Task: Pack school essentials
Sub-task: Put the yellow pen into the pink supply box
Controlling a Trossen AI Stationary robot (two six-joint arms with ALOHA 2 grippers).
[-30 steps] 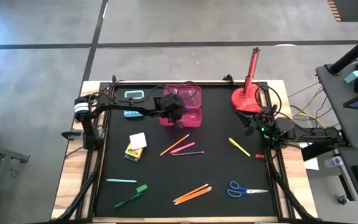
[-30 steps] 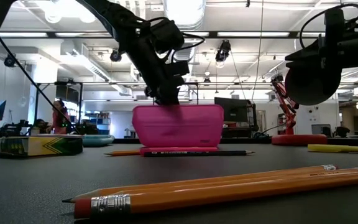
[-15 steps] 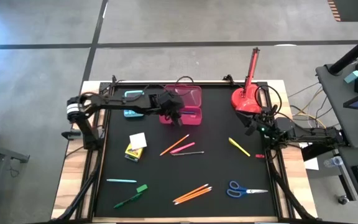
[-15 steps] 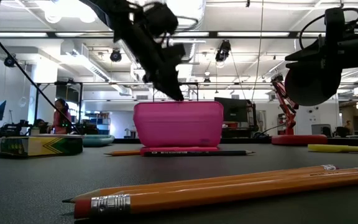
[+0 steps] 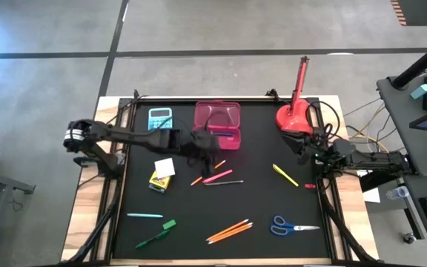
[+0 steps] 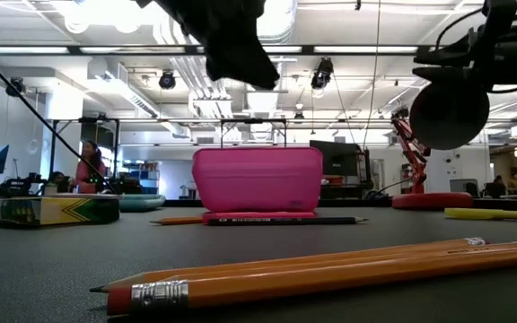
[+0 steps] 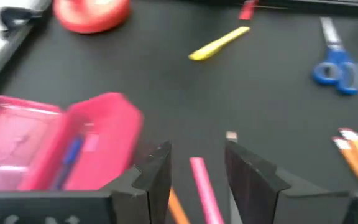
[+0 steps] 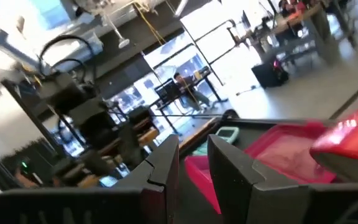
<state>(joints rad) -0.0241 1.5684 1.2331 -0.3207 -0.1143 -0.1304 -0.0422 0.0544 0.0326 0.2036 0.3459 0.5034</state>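
Stationery lies scattered over my black table. From above, my left gripper hangs just in front of the pink case, over the middle of an orange pencil, beside a pink pencil. A yellow pencil lies to the right, blue-handled scissors at the near right, two more orange pencils near centre, a teal pen and a green pen at the near left, and a white-and-yellow pack left of centre. My right gripper waits at the right edge.

At table height, the case stands closed-looking behind a dark pencil, and my left arm hangs above it.

Through my left wrist, my fingers stand parted and hold nothing (the pink pencil lies between them, below).

Through my right wrist, my fingers stand slightly apart, empty.
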